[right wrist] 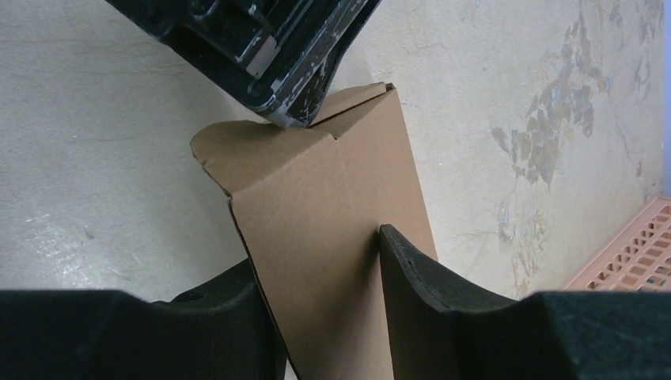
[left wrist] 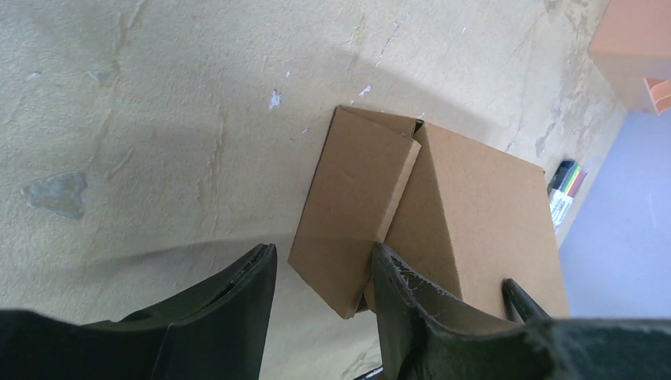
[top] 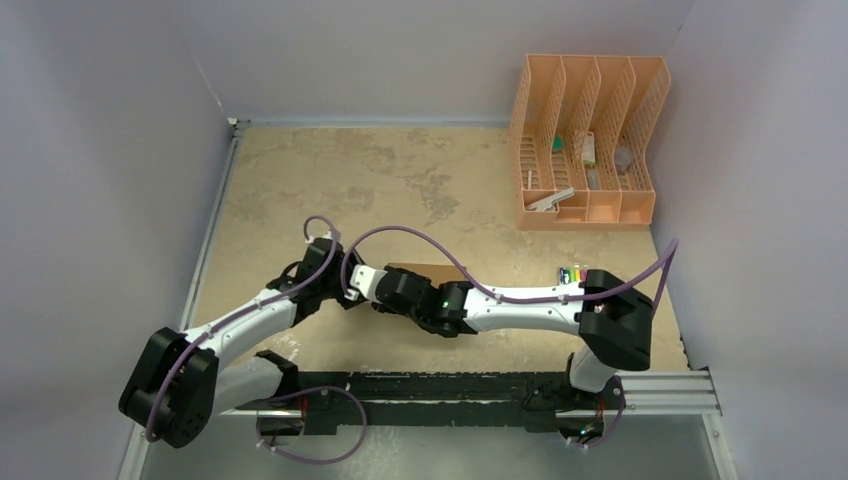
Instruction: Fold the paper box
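The paper box point(top: 432, 268) is a small brown carton at the table's middle, mostly hidden under both wrists in the top view. In the left wrist view the paper box point(left wrist: 475, 214) has a side flap point(left wrist: 356, 198) standing out from it. My left gripper point(left wrist: 324, 252) is open, the flap's lower corner lies between its fingers, and the right finger point(left wrist: 403, 293) touches the flap's seam. In the right wrist view my right gripper point(right wrist: 316, 249) is partly open around a wall of the box point(right wrist: 316, 206). The left gripper's fingertip point(right wrist: 297, 103) touches the box's far end.
An orange plastic file rack point(top: 588, 140) with small items stands at the back right. A pack of coloured markers point(top: 573, 273) lies right of the box and also shows in the left wrist view point(left wrist: 566, 186). Grey walls enclose the table on three sides.
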`<state>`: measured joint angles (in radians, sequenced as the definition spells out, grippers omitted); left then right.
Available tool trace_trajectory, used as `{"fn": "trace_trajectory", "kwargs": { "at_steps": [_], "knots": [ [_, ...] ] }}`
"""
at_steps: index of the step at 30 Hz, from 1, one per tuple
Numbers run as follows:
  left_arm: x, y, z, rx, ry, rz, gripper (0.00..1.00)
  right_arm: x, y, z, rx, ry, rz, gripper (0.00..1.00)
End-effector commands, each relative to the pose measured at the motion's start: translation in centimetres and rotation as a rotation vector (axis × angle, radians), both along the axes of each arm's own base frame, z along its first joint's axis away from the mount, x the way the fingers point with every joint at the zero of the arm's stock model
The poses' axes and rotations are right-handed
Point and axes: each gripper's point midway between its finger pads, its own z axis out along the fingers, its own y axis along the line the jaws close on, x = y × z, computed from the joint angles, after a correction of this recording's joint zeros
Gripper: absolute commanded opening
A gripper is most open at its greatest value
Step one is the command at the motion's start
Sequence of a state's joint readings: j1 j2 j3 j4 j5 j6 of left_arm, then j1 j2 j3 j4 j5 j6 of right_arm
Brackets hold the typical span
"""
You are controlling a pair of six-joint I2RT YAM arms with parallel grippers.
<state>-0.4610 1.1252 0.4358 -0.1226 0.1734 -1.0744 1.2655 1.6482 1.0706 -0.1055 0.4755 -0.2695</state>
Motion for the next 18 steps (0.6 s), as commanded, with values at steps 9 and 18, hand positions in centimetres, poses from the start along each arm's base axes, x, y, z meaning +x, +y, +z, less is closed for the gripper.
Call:
{"fn": "trace_trajectory", "kwargs": {
  "at_steps": [9,18],
  "knots": [
    [1.0,-3.4,2.7,0.034,-0.184,-0.073,0.47,-0.5,0.4,-2.6,0.013,0.038,0.005,0.43],
    [3.7,-2.7,3.3,0.237,-0.34,-0.058,0.46,-0.8,0.1,-4.1,0.011,0.038,0.02,0.39]
  ]
}}
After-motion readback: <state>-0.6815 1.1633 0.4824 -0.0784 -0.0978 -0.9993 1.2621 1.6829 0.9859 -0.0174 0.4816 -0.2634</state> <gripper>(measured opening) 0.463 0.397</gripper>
